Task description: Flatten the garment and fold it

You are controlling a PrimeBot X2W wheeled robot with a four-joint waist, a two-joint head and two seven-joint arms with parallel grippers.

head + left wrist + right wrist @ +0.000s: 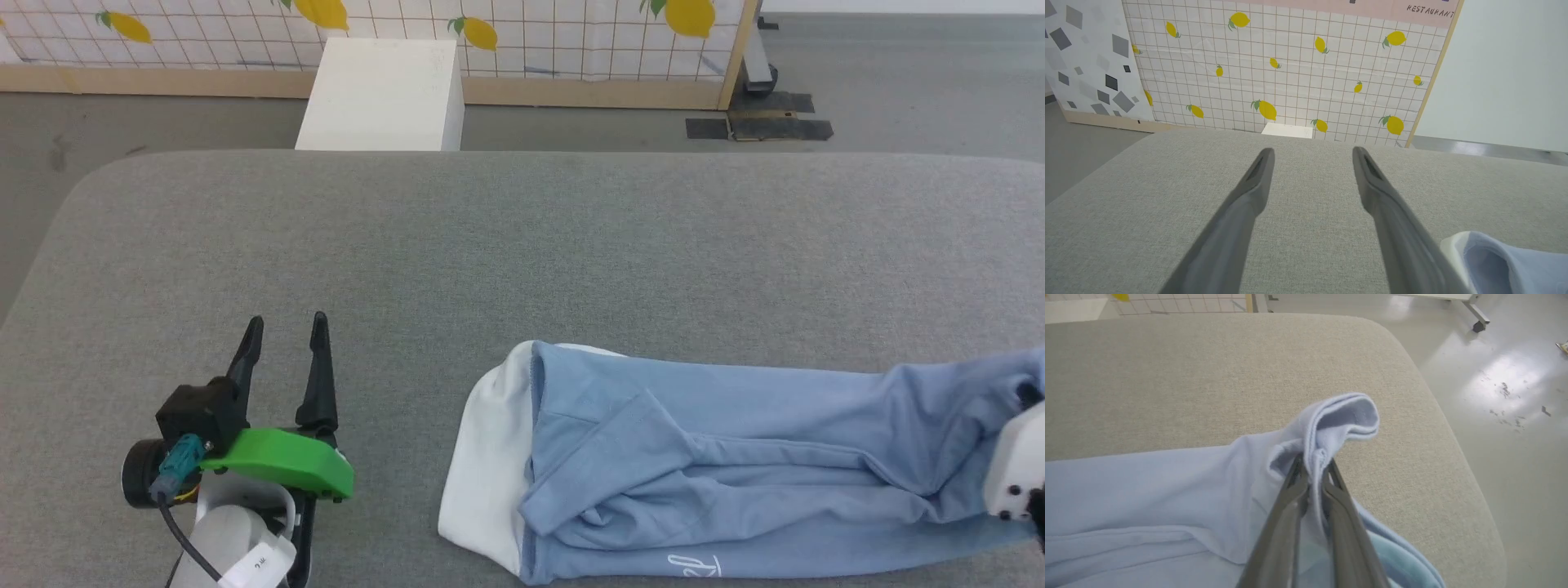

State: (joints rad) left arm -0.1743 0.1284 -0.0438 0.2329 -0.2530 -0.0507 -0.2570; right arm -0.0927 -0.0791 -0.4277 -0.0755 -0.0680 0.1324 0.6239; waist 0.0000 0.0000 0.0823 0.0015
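Note:
The garment [702, 457], a light blue T-shirt with a white part at its left end and a small white script logo near the front edge, lies bunched lengthwise along the near right of the grey table [522, 245]. My right gripper [1312, 467] is shut on a raised fold of the garment [1331, 420] at its right end, holding it well above the table. In the head view only its pale wrist [1016, 474] appears at the right edge. My left gripper [284, 327] stands open over bare table, left of the garment, nothing between its fingers [1257, 175]. The garment's white end [1486, 257] peeks in at lower right.
A white box [380, 94] stands on the floor behind the table's far edge, before a lemon-patterned tiled partition [522, 33]. The table's rounded right corner [1437, 416] drops to a glossy floor.

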